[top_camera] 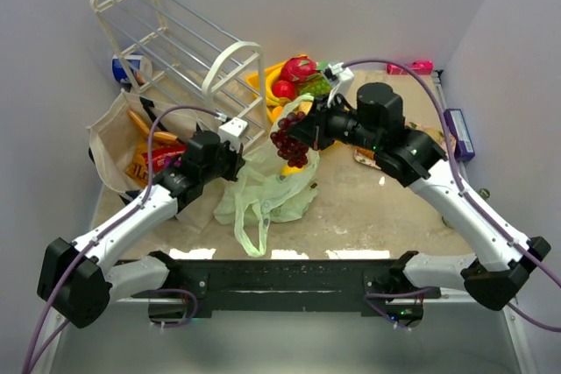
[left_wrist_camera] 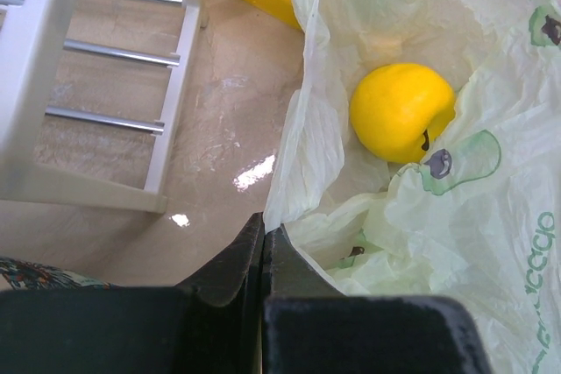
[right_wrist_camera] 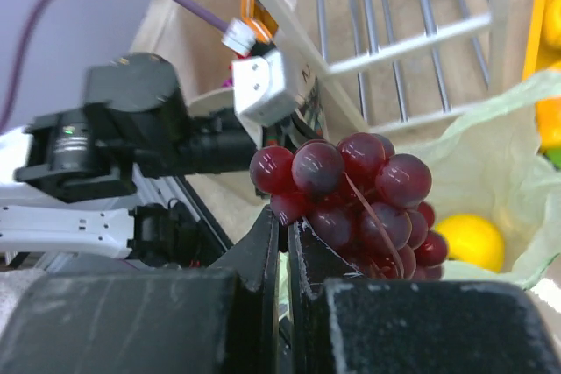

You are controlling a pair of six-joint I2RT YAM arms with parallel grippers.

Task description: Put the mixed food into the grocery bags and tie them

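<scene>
My left gripper (top_camera: 235, 160) is shut on the rim of the pale-green plastic bag (top_camera: 263, 192), holding its mouth up; the pinch shows in the left wrist view (left_wrist_camera: 265, 232). A yellow toy fruit (left_wrist_camera: 401, 111) lies inside the bag (left_wrist_camera: 465, 225). My right gripper (top_camera: 308, 133) is shut on a bunch of purple grapes (top_camera: 289, 139) and holds it above the bag's mouth. In the right wrist view the grapes (right_wrist_camera: 355, 186) hang at the fingertips (right_wrist_camera: 287, 221), with the yellow fruit (right_wrist_camera: 473, 238) in the bag (right_wrist_camera: 491, 151) below. The beige tote (top_camera: 110, 142) at far left holds orange-brown bread loaves and a red and orange snack bag (top_camera: 145, 159).
A yellow tray (top_camera: 261, 85) with a red toy fruit (top_camera: 298, 68) and other pieces stands behind the bag. A white wire rack (top_camera: 175, 41) stands upright at back left, close to my left gripper (left_wrist_camera: 96, 85). A purple box (top_camera: 461, 133) and a pink item (top_camera: 412, 67) sit by the right wall.
</scene>
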